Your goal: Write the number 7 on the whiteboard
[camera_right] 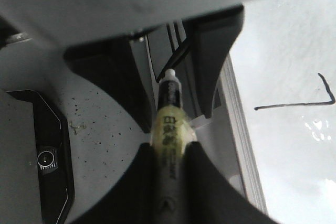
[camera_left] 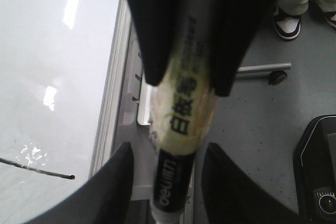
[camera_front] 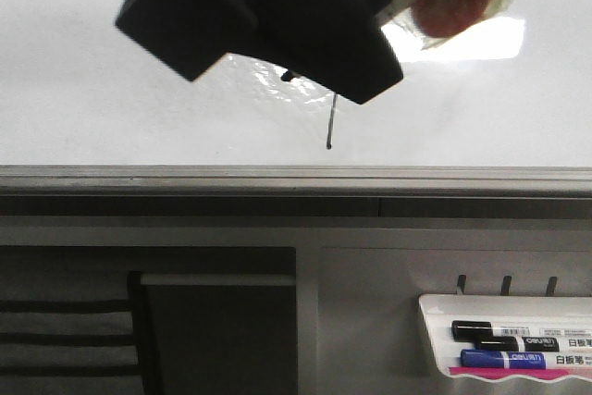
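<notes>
The whiteboard [camera_front: 111, 108] fills the upper front view above its grey rail [camera_front: 277, 176]. The number 7 [camera_front: 331, 122] is drawn on it, its top bar partly hidden behind my left gripper [camera_front: 268, 25]. The 7 shows whole in the right wrist view [camera_right: 294, 105]; only its stroke end shows in the left wrist view [camera_left: 37, 168]. My right gripper [camera_right: 170, 148] is shut on a marker [camera_right: 169, 124] with a yellowish taped label. My left gripper [camera_left: 168, 150] is open, its fingers apart on either side of the marker's black end [camera_left: 170, 182], with gaps on both sides.
A white tray [camera_front: 435, 307] hangs below the board at the right, holding two black markers [camera_front: 504, 330] and a blue marker [camera_front: 504, 358]. Below the board are grey floor, a black device [camera_left: 320, 171], a caster [camera_left: 277, 76] and a person's shoes [camera_left: 287, 22].
</notes>
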You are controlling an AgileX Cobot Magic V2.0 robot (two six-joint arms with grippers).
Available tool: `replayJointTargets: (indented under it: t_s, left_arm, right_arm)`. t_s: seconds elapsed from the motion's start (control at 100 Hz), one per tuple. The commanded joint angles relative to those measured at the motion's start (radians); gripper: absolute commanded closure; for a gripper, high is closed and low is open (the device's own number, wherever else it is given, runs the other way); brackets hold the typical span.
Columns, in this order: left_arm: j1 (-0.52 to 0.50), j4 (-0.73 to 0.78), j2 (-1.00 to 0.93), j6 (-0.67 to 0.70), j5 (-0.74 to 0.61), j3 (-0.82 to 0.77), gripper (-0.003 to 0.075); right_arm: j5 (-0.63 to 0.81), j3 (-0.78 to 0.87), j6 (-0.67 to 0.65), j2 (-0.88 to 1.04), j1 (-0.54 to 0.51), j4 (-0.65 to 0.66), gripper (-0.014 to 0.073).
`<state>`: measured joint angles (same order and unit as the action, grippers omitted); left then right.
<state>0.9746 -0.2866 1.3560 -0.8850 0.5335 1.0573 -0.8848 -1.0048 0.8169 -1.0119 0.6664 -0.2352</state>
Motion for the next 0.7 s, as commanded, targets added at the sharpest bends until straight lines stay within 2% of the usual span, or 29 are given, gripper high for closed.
replayJointTargets:
  t_s: [0.0,0.12,0.3,0.37,0.49,0.56,0.63,0.69]
  left_arm:
    - [0.008,-0.024,-0.023,-0.001,-0.058,0.036,0.051]
    - [0.008,-0.024,-0.023,-0.001,-0.058,0.036,0.06]
    - [0.008,-0.024,-0.023,-0.001,-0.058,0.036,0.0692]
    - [0.008,-0.024,-0.023,-0.001,-0.057,0.036,0.0724]
    - [0.008,-0.024,-0.023,0.009,-0.047,0.036,0.0741]
    - [0.007,-0.024,-0.025,0.01,-0.043,0.036,0.0741]
    - [0.002,-0.024,-0.029,0.01,-0.029,0.036,0.0741]
    - [-0.013,-0.017,-0.037,0.023,-0.006,0.036,0.0741]
  right_arm:
    - [0.06,-0.036,0.015,0.017,0.0,-0.009,0.0657]
    - [0.06,-0.036,0.015,0.017,0.0,-0.009,0.0657]
    - [0.059,-0.036,0.015,0.017,0.0,-0.009,0.0647]
    - [0.044,-0.036,0.015,0.017,0.0,-0.009,0.058]
    - [0.022,-0.036,-0.001,0.017,-0.002,-0.009,0.0358]
    - [0.021,-0.036,-0.003,0.017,-0.004,-0.009,0.0258]
    - [0.021,-0.036,-0.019,0.021,-0.004,0.008,0.0211]
    - [0.03,-0.037,-0.083,0.039,-0.008,0.05,0.0207]
